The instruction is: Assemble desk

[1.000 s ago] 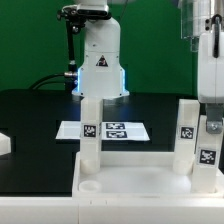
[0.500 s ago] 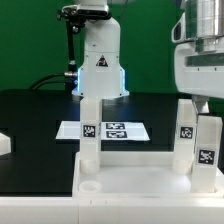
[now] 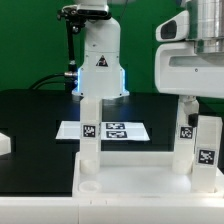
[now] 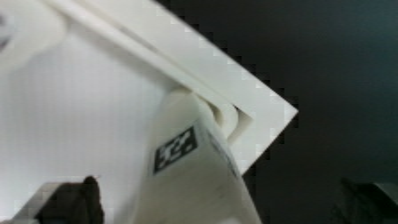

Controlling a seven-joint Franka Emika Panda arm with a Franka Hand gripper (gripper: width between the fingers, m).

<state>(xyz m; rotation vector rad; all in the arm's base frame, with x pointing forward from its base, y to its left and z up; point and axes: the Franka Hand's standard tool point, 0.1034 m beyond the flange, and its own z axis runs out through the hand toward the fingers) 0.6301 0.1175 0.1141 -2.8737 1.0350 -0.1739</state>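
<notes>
Three legs [image 3: 90,130] upright on desk top [image 3: 130,180]; marker board [image 3: 104,130] behind.

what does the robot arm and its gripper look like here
The arm is glossy white with rounded housings; another white arm in the background has a black triangular warning sticker on its base and a blue light glowing beside it. Black cables run along the table behind it. The gripper is a boxy white block; its fingertips look dark.

A flat black table [image 3: 30,130] is carrying the thin white marker board [image 3: 105,130] and the large white plastic desk top [image 3: 135,180].
</notes>
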